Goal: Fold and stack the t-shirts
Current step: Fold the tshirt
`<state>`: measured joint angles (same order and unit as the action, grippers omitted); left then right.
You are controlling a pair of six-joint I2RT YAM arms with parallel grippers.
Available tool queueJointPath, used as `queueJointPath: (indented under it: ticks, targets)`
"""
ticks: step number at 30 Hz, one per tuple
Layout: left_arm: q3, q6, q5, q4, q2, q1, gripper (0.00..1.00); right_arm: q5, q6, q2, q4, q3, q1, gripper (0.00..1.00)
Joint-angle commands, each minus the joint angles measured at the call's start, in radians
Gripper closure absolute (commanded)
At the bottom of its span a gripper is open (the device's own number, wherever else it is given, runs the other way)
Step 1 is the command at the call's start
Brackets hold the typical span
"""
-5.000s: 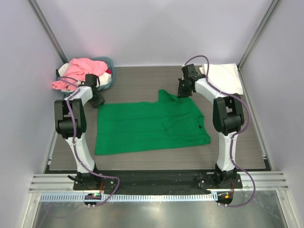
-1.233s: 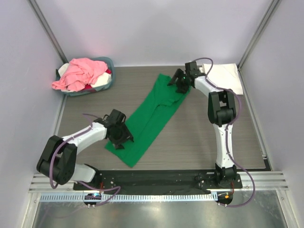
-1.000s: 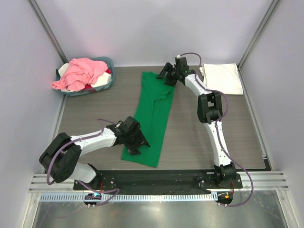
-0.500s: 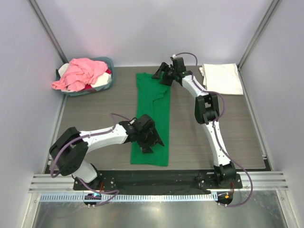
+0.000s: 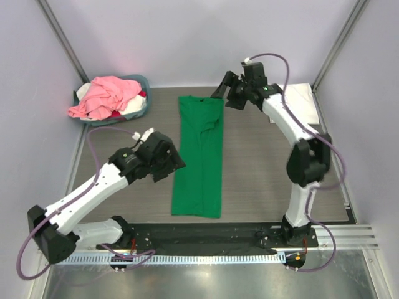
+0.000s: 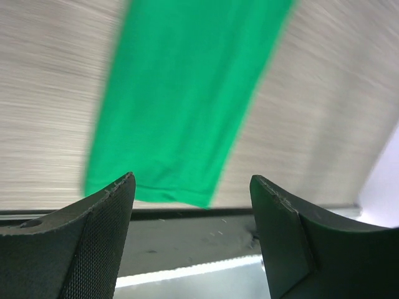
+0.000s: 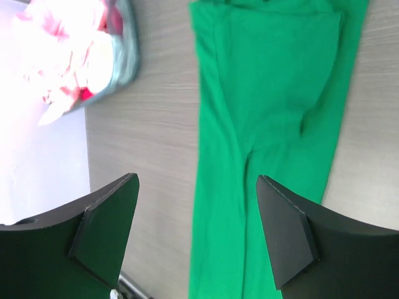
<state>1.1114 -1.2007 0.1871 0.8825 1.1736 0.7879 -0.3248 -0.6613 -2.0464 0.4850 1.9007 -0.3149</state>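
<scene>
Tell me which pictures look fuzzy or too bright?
Left wrist view: the table and green t-shirt are smeared into streaks, motion blur. Right wrist view: the pink clothes in the basket glare almost white. Top view: sharp except for the right arm, blurred around its elbow; evenly lit.

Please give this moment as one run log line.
green t-shirt: flat, folded into narrow strip | left hand: open, empty | right hand: open, empty | basket: pink t-shirt inside

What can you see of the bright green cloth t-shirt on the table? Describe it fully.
The bright green cloth t-shirt is plain and folded lengthwise into a long narrow strip. It lies flat on the grey wood-grain table, running from near edge toward the far wall. Creases show near its far end. Nothing else touches it.
</scene>
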Motion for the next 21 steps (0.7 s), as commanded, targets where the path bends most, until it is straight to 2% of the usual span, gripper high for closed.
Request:
queueJointPath:
  ticks: [1,3,4,5,10,13,16,20,21]
  targets:
    - [-0.094,0.049,0.051,0.082,-0.083,-0.050,0.25,0.139,0.022,0.324,0.125,-0.301,-0.053,0.18]
    - [-0.136,0.062,0.043,0.066,-0.138,-0.053,0.26,0.176,-0.021,0.440,0.129,-0.472,-0.110,0.18]
    - [-0.165,0.067,0.016,0.034,-0.155,-0.055,0.26,0.185,-0.074,0.501,0.124,-0.629,-0.134,0.18]
    - [-0.214,0.070,0.000,0.017,-0.184,-0.055,0.26,0.188,-0.115,0.599,0.119,-0.703,-0.163,0.18]
    - [-0.357,0.035,-0.057,-0.079,-0.255,-0.056,0.29,0.207,-0.297,0.848,0.038,-1.084,-0.374,0.23]
    - [-0.433,0.023,-0.083,-0.123,-0.296,-0.058,0.30,0.205,-0.395,0.951,-0.029,-1.231,-0.470,0.31]
    - [-0.484,0.021,-0.106,-0.160,-0.321,-0.058,0.31,0.231,-0.437,0.966,-0.062,-1.305,-0.547,0.40]
    - [-0.519,0.020,-0.123,-0.180,-0.316,-0.056,0.30,0.153,-0.501,0.945,-0.225,-1.414,-0.562,0.54]
    - [-0.525,0.018,-0.126,-0.183,-0.312,-0.056,0.30,0.152,-0.511,0.940,-0.267,-1.425,-0.567,0.55]
